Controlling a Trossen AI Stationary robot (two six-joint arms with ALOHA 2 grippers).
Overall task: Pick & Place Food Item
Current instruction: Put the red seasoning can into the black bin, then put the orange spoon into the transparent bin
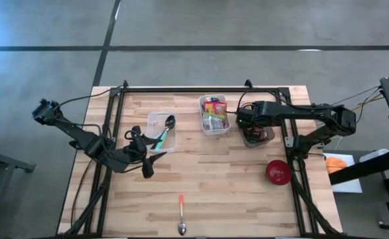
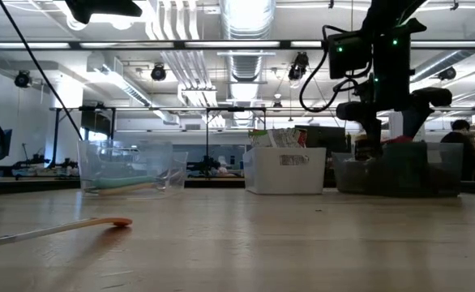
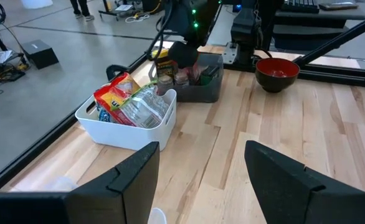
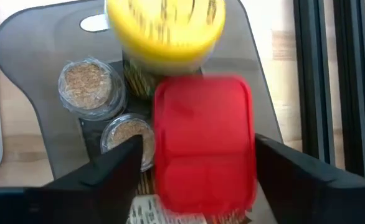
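A dark grey bin (image 4: 39, 37) at the table's far right holds food items: a red-lidded tub (image 4: 204, 143), a yellow-lidded jar (image 4: 164, 28) and two round brown-topped cups (image 4: 86, 84). My right gripper (image 4: 198, 142) hangs open over this bin (image 1: 255, 135), pointing steeply down. Its fingers stand on either side of the red-lidded tub. My left gripper (image 3: 201, 186) waits open with nothing in it, above the table's left half (image 1: 148, 164). It faces a white bin (image 3: 129, 124) of snack packets. My right gripper comes at the red-lidded tub from above, one finger (image 4: 108, 171) on each side of its lid (image 4: 245, 149). A gap shows at one finger. Whether the other touches the lid, I cannot tell. The tub rests in the bin among the other items.
A clear tub (image 1: 161, 129) holding a teal-handled spoon stands left of the white bin (image 1: 214, 114). A red bowl (image 1: 278, 172) sits near the right rail. An orange-handled spoon (image 1: 181, 212) lies near the front edge. Black frame rails (image 1: 108, 133) run along both sides.
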